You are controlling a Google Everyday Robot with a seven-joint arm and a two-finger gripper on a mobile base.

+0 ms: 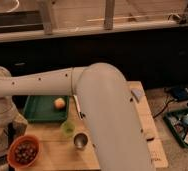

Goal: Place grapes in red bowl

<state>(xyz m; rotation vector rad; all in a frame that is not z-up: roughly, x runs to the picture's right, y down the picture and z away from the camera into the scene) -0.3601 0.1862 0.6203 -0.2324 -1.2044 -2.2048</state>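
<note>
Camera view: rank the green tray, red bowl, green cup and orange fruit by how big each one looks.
1. Green tray, partly hidden by the arm.
2. Red bowl, holding the grapes.
3. Green cup.
4. Orange fruit, close to the cup in size and farther back, so that order is unsure.
The gripper hangs above the bowl, at left.

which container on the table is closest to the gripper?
The red bowl holding the grapes, directly below the gripper at the table's left front. The green tray, green cup and metal cup sit farther right.
</note>
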